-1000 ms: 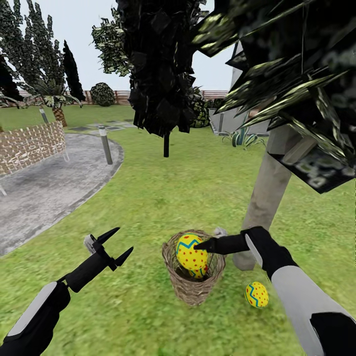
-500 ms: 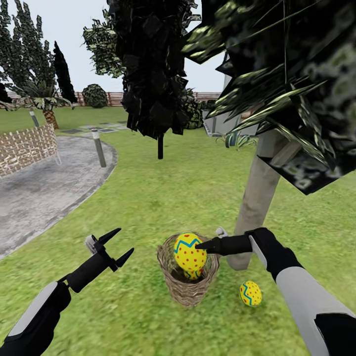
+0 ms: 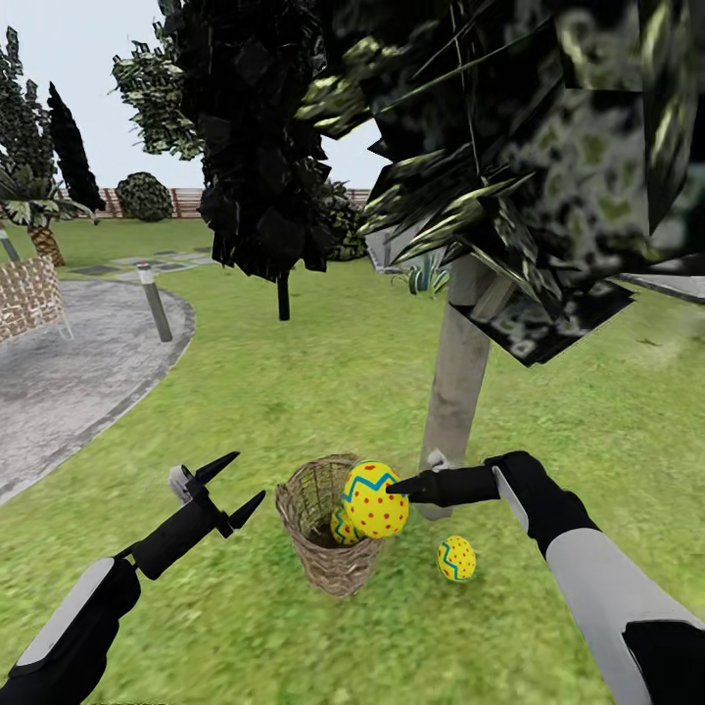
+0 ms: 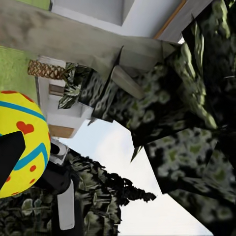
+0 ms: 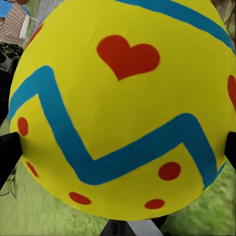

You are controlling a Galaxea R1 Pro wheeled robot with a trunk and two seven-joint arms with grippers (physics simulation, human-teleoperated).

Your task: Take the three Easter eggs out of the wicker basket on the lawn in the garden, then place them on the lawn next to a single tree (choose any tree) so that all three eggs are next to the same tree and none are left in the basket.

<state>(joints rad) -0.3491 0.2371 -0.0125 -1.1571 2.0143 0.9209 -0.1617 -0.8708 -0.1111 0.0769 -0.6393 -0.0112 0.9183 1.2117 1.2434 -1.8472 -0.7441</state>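
My right gripper (image 3: 387, 490) is shut on a yellow Easter egg (image 3: 375, 499) with red dots and a blue zigzag, held above the right rim of the wicker basket (image 3: 323, 548). The same egg (image 5: 123, 108) sits close between the fingers in the right wrist view and shows as the egg (image 4: 19, 142) in the left wrist view. A second egg (image 3: 341, 529) lies inside the basket, partly hidden. A third egg (image 3: 456, 558) rests on the lawn (image 3: 323, 392) near the pale trunk of the tree (image 3: 455, 392). My left gripper (image 3: 247, 475) stands open, left of the basket.
A grey paved patio (image 3: 69, 372) curves at the left, with a bollard (image 3: 155, 304) and a woven bench (image 3: 24, 294) at its edge. A thin black-trunked tree (image 3: 283, 294) stands further back. Dark leaf clumps (image 3: 509, 147) hang low overhead.
The view has swung right, so everything has slid left in the picture. The held egg has moved from over the basket's middle to its right rim, toward the trunk.
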